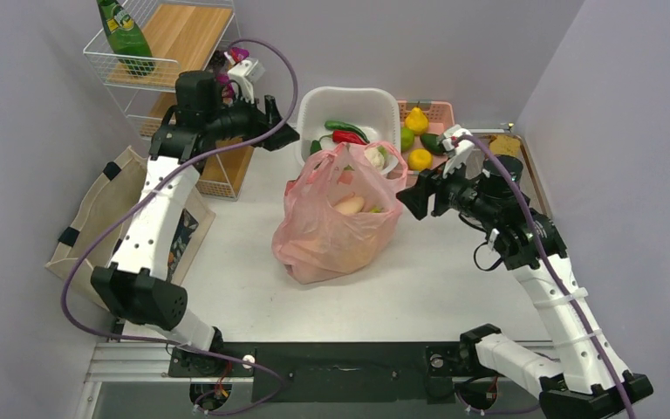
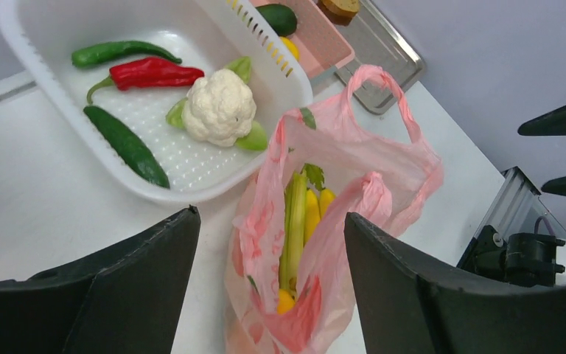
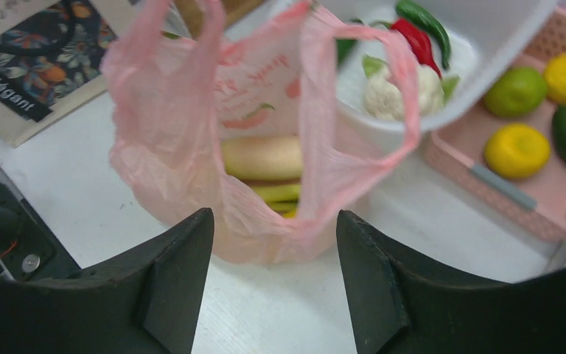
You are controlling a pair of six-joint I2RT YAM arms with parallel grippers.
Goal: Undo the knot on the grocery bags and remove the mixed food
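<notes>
standing in the middle of the surface (image 1: pixel 454 279) with its handle loops (image 2: pixel 372 190) untied, the pink bag (image 1: pixel 336 223) sits between the left hand (image 1: pixel 281 125) and the right hand (image 1: pixel 412 196), both spread apart and empty, so the next move looks like taking hold of the loops.

Bright, even, diffuse light; faint soft shadows on the white bench (image 1: pixel 454 288) beside the thin translucent pink plastic bag (image 1: pixel 336 236); right wrist view slightly blurred.
</notes>
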